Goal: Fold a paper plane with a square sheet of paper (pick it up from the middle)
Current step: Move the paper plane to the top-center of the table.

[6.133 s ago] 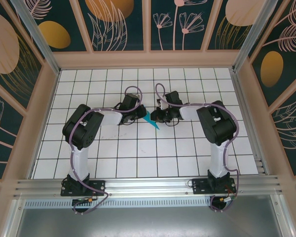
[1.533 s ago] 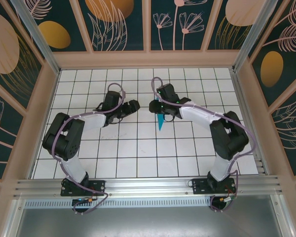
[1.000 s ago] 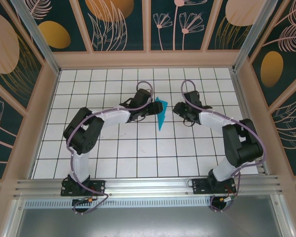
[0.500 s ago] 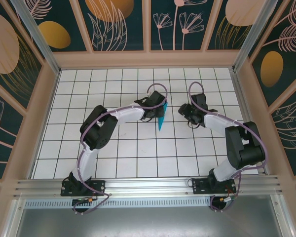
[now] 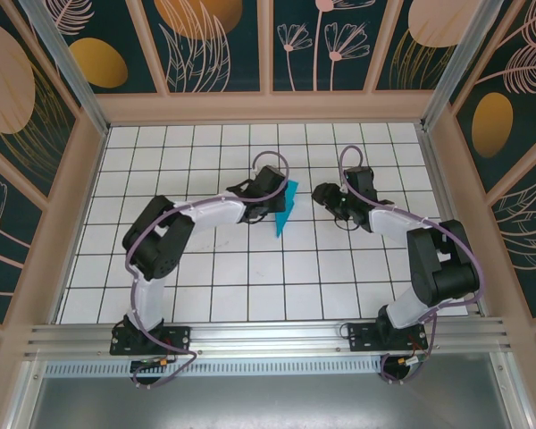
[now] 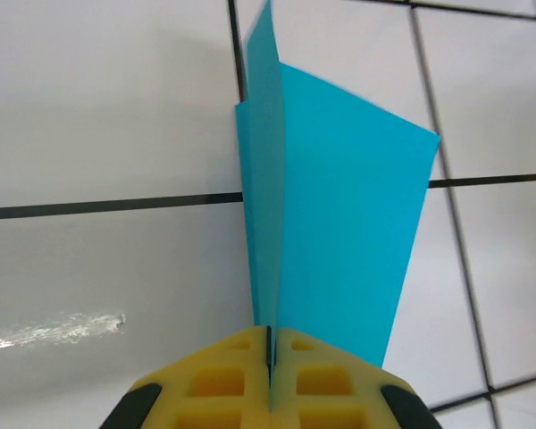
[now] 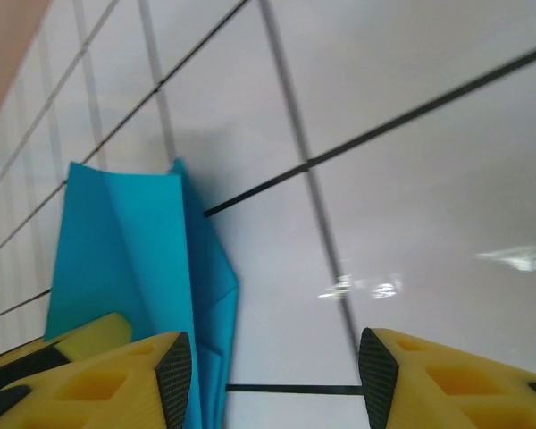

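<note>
Teal-blue paper, folded into narrow creased layers that read as the paper plane [image 5: 284,207], sits just above the middle of the overhead view, between the two arms' ends. The left gripper [image 6: 270,353] has its yellow jaws pressed together on the paper's lower edge. In its wrist view the layers rise from that pinch toward the top of the frame, one thin flap on edge at the left and a broader panel fanning to the right. The right gripper [image 7: 275,362] stands just to the right of the plane with its jaws spread and nothing between them. From its camera the paper lies at the lower left. Whether the plane's point touches the white gridded table [image 5: 250,268] I cannot tell.

The grip looks narrow, taken at one edge of thin paper. Any quick swing could let the sheet pivot or slide out of the pinch. The layers are already parting, so the folds may spring open if nothing presses them flat. If the right gripper moves in at an angle, it could crumple the broad panel or strike the left jaws. A low carry might also drag the nose along the table and bend it.
</note>
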